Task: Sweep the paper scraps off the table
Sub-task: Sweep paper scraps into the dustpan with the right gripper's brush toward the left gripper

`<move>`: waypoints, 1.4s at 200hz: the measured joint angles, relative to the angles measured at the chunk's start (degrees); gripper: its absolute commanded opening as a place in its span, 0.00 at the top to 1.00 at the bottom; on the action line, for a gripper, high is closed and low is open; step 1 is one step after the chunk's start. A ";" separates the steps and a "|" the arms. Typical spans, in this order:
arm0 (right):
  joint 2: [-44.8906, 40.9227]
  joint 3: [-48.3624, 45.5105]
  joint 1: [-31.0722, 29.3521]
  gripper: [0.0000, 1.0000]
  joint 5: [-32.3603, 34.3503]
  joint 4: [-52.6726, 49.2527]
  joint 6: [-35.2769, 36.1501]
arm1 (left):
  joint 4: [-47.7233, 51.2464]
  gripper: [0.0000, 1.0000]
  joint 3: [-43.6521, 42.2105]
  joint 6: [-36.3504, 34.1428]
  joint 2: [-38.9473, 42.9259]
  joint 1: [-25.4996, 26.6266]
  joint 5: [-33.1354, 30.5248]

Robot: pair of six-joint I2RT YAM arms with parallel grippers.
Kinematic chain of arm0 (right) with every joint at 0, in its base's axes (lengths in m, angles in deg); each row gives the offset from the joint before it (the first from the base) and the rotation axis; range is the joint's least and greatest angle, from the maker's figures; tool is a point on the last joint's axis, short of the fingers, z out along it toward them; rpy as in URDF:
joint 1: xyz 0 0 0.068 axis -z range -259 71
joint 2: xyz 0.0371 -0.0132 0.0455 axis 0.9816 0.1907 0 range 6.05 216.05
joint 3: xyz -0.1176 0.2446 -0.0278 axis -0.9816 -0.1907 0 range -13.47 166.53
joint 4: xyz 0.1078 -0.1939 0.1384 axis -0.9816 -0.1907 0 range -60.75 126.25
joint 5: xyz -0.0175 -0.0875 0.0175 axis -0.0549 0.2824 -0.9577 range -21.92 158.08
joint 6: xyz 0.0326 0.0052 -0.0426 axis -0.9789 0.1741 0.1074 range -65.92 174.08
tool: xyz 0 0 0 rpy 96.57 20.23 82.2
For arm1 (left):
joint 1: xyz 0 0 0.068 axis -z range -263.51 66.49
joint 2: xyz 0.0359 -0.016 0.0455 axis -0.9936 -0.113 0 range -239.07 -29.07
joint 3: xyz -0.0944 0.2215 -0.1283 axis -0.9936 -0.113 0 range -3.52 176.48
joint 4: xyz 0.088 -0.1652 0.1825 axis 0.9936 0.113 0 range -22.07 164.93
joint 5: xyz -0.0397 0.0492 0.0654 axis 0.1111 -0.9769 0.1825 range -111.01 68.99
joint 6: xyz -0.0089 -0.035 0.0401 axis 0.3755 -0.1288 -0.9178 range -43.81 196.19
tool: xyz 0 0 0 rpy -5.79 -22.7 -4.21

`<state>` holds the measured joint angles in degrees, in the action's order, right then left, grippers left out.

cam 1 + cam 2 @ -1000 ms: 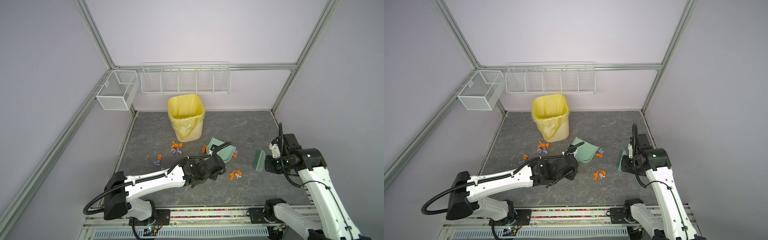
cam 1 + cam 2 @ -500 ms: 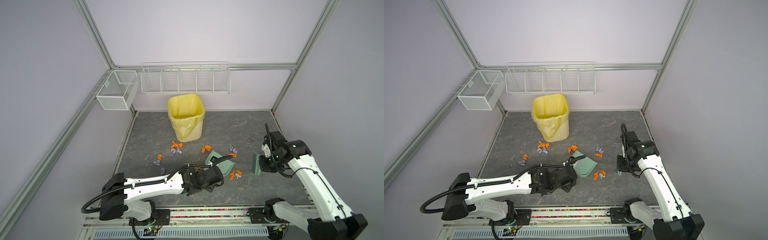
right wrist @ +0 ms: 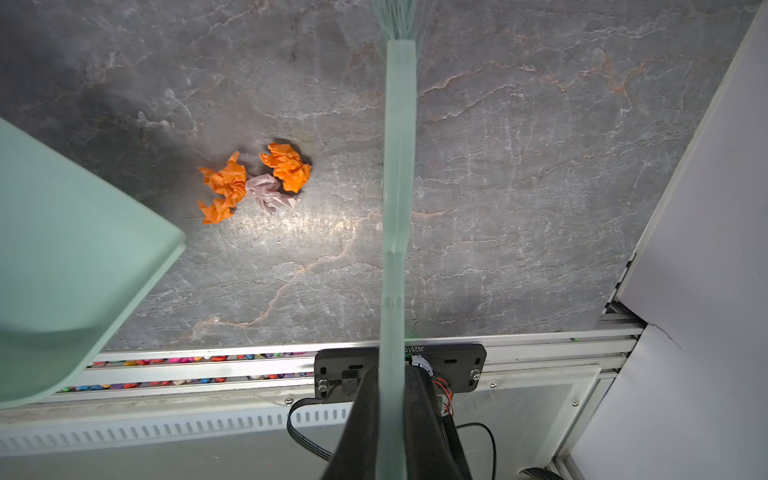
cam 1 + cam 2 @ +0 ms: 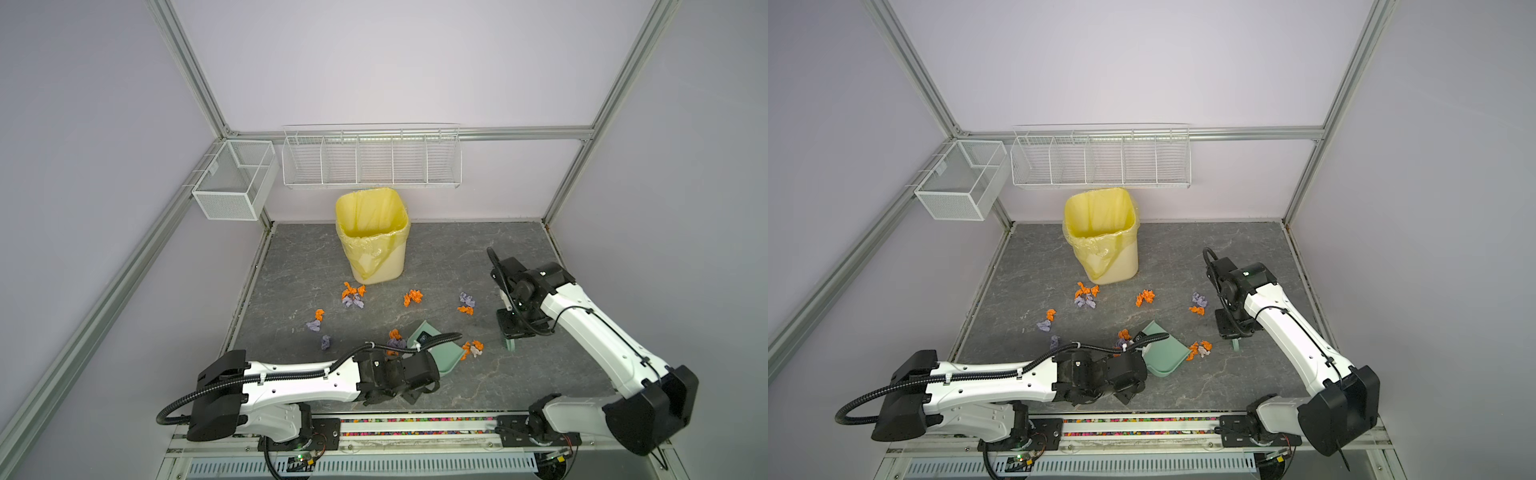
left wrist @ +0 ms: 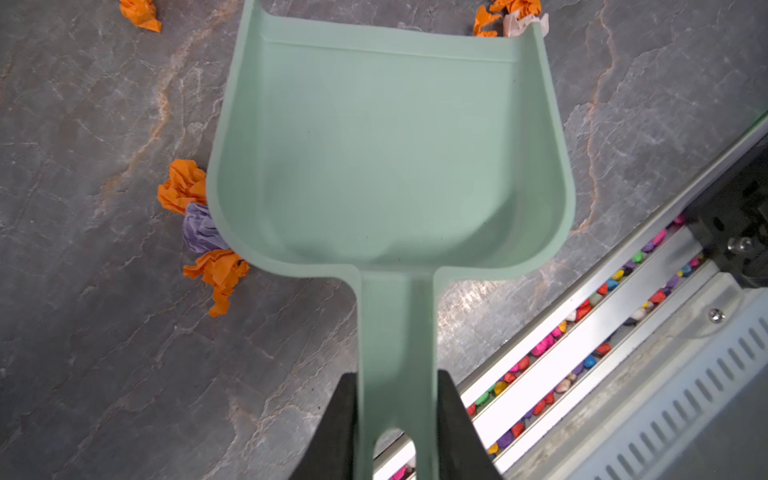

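Dustpan (image 5: 390, 145) slid frontward, left claw (image 5: 397, 382) clamped on its handle (image 5: 397, 324); right claw (image 3: 392, 374) pinches the brush (image 3: 400, 166).

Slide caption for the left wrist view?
Left gripper grips the empty mint-green dustpan by its handle; orange and lilac paper scraps beside it on the table.

Bright, even light; blurred wrist-view foregrounds.
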<state>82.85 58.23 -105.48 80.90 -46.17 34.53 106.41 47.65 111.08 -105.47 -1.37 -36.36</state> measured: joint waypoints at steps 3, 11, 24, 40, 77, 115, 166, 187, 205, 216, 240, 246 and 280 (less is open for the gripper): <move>0.22 0.00 -0.37 0.93 0.02 -0.02 -0.15 | -0.09 0.90 -0.17 0.02 0.00 0.24 0.11; 0.72 0.11 -1.07 0.93 0.11 -0.07 -0.37 | -0.46 0.90 -0.57 0.09 0.00 0.74 0.50; 1.64 0.59 -2.03 0.93 0.46 -0.09 -0.76 | -0.81 0.90 -0.87 0.22 -0.02 1.29 1.20; 2.56 0.85 -2.93 0.93 0.79 0.00 -1.27 | -1.05 0.90 -0.94 0.24 0.00 1.60 2.01; 2.99 0.85 -3.69 0.93 0.55 0.72 -2.12 | -1.49 0.90 -1.92 0.00 0.39 1.62 3.17; 2.95 0.85 -4.81 0.93 -1.33 2.25 -2.51 | -1.33 0.90 -2.12 -0.87 0.85 1.60 3.45; 2.84 0.72 -5.14 0.93 -2.84 3.15 -1.14 | -2.21 0.91 -2.12 -1.51 -2.12 1.62 3.74; 2.84 0.00 -5.14 0.93 -3.43 3.69 -0.28 | -2.21 0.91 -2.12 -1.42 -4.13 1.62 4.44; 2.84 -0.90 -5.14 0.93 -3.87 4.22 0.09 | -2.58 0.91 -2.12 -1.03 -4.79 1.62 5.16; 2.84 -1.36 -5.18 0.93 -4.02 4.52 0.09 | -2.93 0.91 -2.12 -0.90 -4.98 1.62 5.44; 2.82 -2.19 -5.86 0.93 -4.59 5.51 -0.02 | -3.52 0.91 -1.86 -0.83 -5.95 1.62 6.03; 2.82 -2.27 -6.14 0.93 -4.66 5.68 -0.13 | -3.54 0.91 -1.62 -0.83 -6.32 1.62 6.14; 2.62 -2.34 -9.73 0.93 -5.27 6.43 -1.01 | -4.28 0.91 -0.42 -0.59 -7.98 1.60 6.27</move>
<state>85.47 55.89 -115.21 75.63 -39.74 33.52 102.12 47.24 110.49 -113.44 0.23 -30.09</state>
